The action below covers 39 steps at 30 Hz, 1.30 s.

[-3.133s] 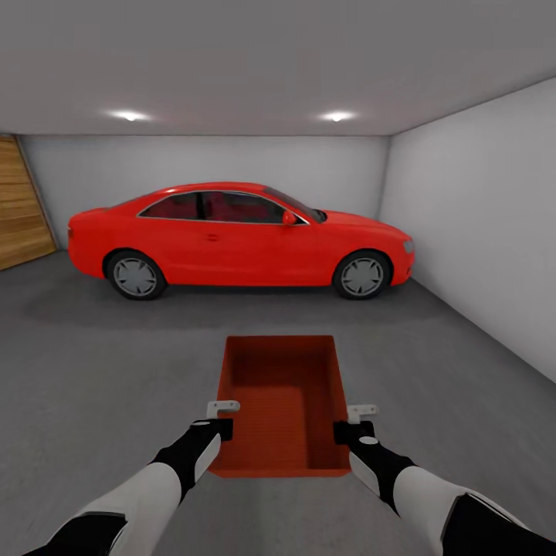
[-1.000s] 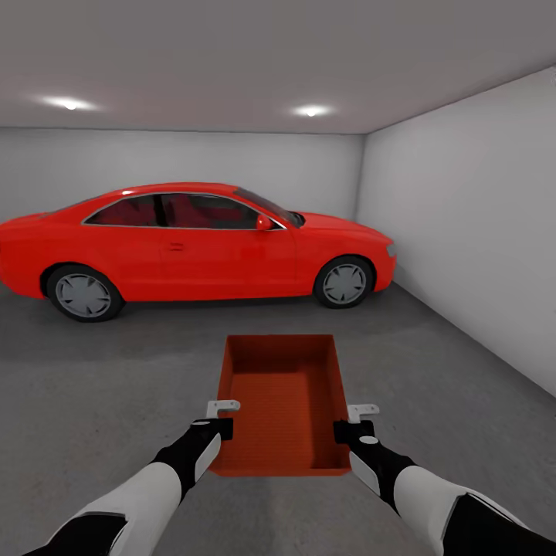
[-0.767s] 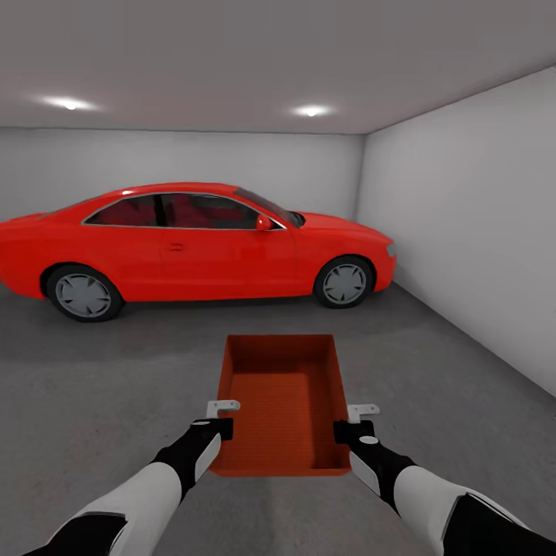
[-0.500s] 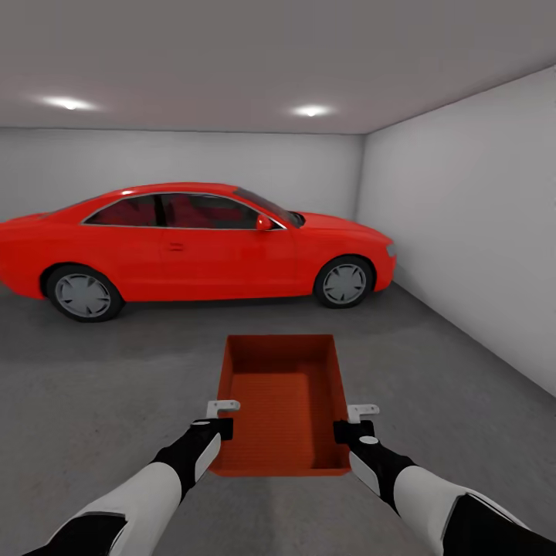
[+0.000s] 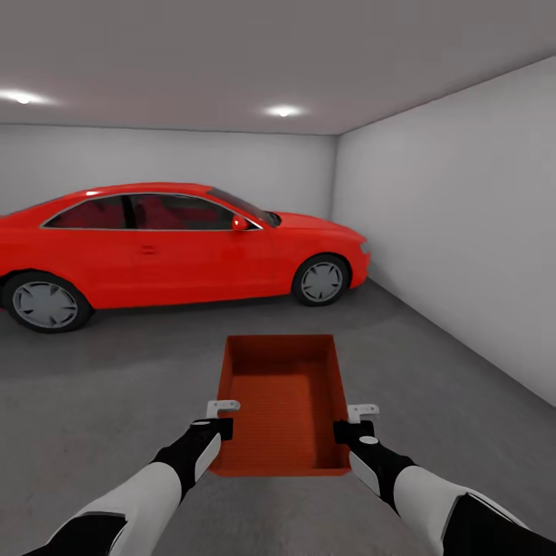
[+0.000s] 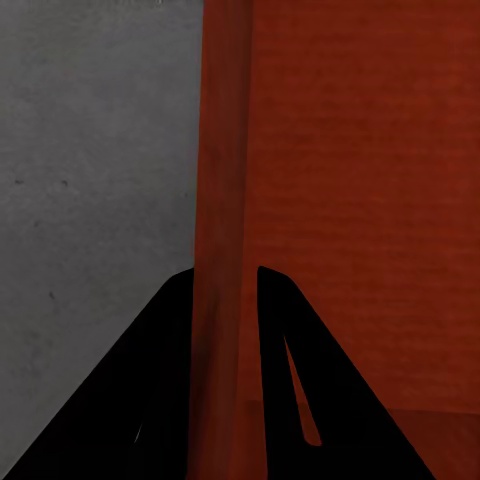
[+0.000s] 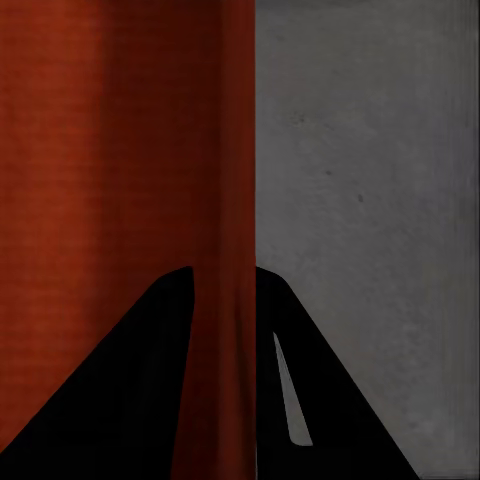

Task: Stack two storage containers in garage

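container: one orange-red storage container [image 5: 282, 401] is carried out in front of the robot, open top up, no lid, nothing inside that I can see
long axis: it runs straight away from the robot, toward the red car [image 5: 174, 239]; the short near end sits between the two wrists
left gripper [image 5: 220, 417]: fingers pinched on the left long wall near its near end, one finger inside the bin and one outside, as the left wrist view shows [image 6: 225, 290]
right gripper [image 5: 349, 421]: the same on the right long wall, wall clamped between narrow fingers [image 7: 222, 285]
which arm is nearer: neither; both hold at matching spots, so the load looks even
height: the container hangs above the floor [image 5: 100, 386], apart from it; the speckled concrete shows past the wall in both wrist views
place: this is the garage, grey-white wall [image 5: 463, 224] to the right, car across the far side
what the next move turns on: my guess is a further turn to the right, both arms held still, keeping the base level with the concrete below
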Tool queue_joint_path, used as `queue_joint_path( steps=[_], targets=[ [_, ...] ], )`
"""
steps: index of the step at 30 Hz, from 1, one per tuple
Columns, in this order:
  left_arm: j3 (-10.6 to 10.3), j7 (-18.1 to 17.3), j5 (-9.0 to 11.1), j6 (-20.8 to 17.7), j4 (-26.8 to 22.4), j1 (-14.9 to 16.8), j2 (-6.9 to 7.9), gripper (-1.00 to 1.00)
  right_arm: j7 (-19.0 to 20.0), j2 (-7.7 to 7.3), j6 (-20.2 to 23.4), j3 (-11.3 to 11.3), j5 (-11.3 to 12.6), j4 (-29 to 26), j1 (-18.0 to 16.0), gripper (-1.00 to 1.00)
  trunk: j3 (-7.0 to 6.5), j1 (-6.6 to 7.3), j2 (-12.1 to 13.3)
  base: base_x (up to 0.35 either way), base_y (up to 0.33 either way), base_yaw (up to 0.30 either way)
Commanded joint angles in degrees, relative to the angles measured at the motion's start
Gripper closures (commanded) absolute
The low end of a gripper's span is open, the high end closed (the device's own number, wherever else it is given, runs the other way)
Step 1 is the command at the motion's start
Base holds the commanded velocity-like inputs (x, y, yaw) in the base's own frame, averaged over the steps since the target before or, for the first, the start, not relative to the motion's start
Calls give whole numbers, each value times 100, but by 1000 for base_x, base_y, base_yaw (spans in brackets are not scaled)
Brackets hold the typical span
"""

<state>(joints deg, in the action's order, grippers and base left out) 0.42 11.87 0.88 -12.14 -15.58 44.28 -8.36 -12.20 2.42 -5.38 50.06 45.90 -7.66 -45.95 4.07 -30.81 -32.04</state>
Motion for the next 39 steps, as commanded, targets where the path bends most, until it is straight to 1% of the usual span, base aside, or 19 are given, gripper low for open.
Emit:
queue_joint_path(
  steps=[1, 5, 9, 39],
  targets=[
    [-60, 44, -96, -46, -24, 2, 212, 100, -28, -30, -25, -14, 85, 265, -3, 100, 11, -2, -11, 0, 0, -265],
    [-60, 44, -96, -51, -24, 2, 205, 100, -28, -31, -25, -14, 85, 267, -2, 100, 11, -2, -11, 40, 0, -265],
    [-60, 44, -103, -51, -24, 2, 203, 100, -28, -29, -25, -14, 85, 267, -5, 100, 11, -2, -11, 222, 0, -265],
    [-60, 44, -115, -52, -24, 2, 203, 100, -28, -22, -25, -14, 85, 265, -4, 100, 11, -2, -11, 318, 0, -265]
  ],
)
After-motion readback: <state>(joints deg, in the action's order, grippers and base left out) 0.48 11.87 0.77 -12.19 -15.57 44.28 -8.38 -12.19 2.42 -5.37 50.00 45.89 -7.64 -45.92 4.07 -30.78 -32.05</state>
